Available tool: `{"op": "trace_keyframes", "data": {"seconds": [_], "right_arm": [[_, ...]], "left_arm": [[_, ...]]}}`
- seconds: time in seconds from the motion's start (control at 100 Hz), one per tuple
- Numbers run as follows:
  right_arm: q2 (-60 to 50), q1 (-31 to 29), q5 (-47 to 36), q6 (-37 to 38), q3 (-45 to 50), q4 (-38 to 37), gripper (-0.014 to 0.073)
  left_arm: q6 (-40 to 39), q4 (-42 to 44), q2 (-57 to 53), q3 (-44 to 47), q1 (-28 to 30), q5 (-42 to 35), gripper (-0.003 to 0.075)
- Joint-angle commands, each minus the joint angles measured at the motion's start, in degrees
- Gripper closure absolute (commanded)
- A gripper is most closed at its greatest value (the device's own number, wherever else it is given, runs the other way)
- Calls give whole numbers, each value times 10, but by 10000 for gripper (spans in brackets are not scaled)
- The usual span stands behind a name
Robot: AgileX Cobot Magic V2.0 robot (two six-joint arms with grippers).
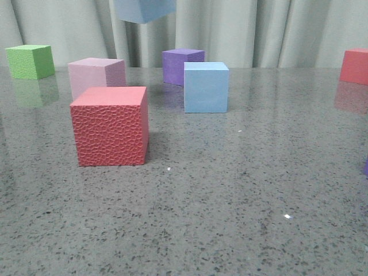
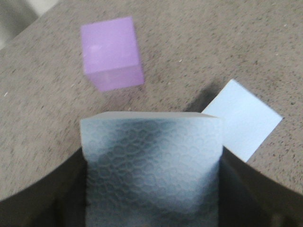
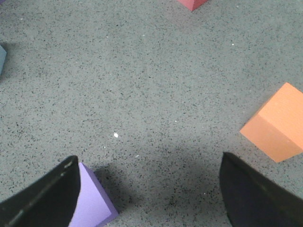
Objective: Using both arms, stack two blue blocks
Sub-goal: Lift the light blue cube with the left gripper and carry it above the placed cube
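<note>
One pale blue block [image 1: 206, 87] rests on the table right of centre and also shows in the left wrist view [image 2: 244, 124]. My left gripper [image 2: 151, 203] is shut on the other blue block [image 2: 151, 165], with dark fingers [image 2: 42, 203] against both of its sides. It holds the block in the air, above and to the left of the resting one. In the front view only the held block's bottom [image 1: 144, 8] shows at the top edge. My right gripper [image 3: 149, 198] is open and empty over bare table, its fingers [image 3: 42, 198] wide apart.
A red textured cube [image 1: 109, 126] stands front left, with a pale pink cube [image 1: 96, 75] behind it. A green cube [image 1: 30, 61] is far left, a purple cube [image 1: 183, 65] at the back, and a red cube [image 1: 353, 66] far right. A purple cube [image 3: 92, 203] and an orange cube [image 3: 279, 124] flank my right gripper.
</note>
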Motion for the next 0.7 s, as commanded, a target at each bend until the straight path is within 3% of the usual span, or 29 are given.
{"op": "trace_keyframes", "data": {"seconds": [0.0,0.26,0.69], "right_arm": [[-5,-2,-40,-3,-13,-10,-4],[-5,-2,-39,-3,-13,-10,-4],[-5,-2,-39,-3,-13,-10,-4]], "left_arm": [[19,-29,-11,-44,-13,-19,501],[96,-74,24,-87,-27,-6,501],[101,-86,25,-87,-30,-9,501]]}}
